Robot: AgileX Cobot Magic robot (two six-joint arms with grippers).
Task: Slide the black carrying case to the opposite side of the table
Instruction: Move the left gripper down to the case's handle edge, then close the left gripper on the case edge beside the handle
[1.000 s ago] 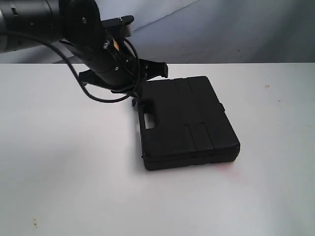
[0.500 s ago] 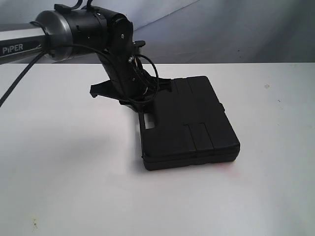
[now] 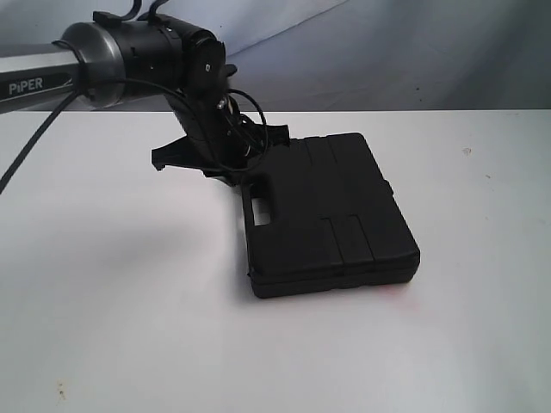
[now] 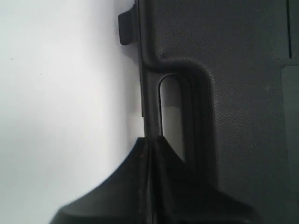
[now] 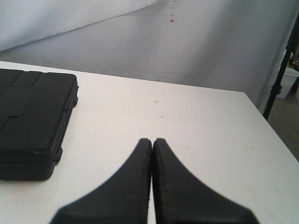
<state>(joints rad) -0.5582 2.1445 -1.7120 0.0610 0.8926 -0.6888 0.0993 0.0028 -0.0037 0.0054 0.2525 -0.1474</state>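
Exterior view: the black carrying case (image 3: 331,215) lies flat and closed on the white table (image 3: 103,310), about mid-table and slightly right of centre, with its handle (image 3: 258,205) side turned to the left. My left arm (image 3: 146,56) reaches in from the upper left and bends down to that side. My left jaws meet the case at the far end of the handle.

Left wrist view: my left jaws are pressed together with no gap, and nothing is gripped between them. Their tips lie over the outer bar of the handle, at one end of the handle slot (image 4: 172,116), through which the table shows. Whether they bear on the bar I cannot tell. A small latch tab (image 4: 125,28) projects from the case edge further along.

Right wrist view: my right jaws are likewise fully closed and empty, held above bare table, well apart from the case, which sits off to one side. A grey backdrop (image 5: 210,42) hangs behind the table.
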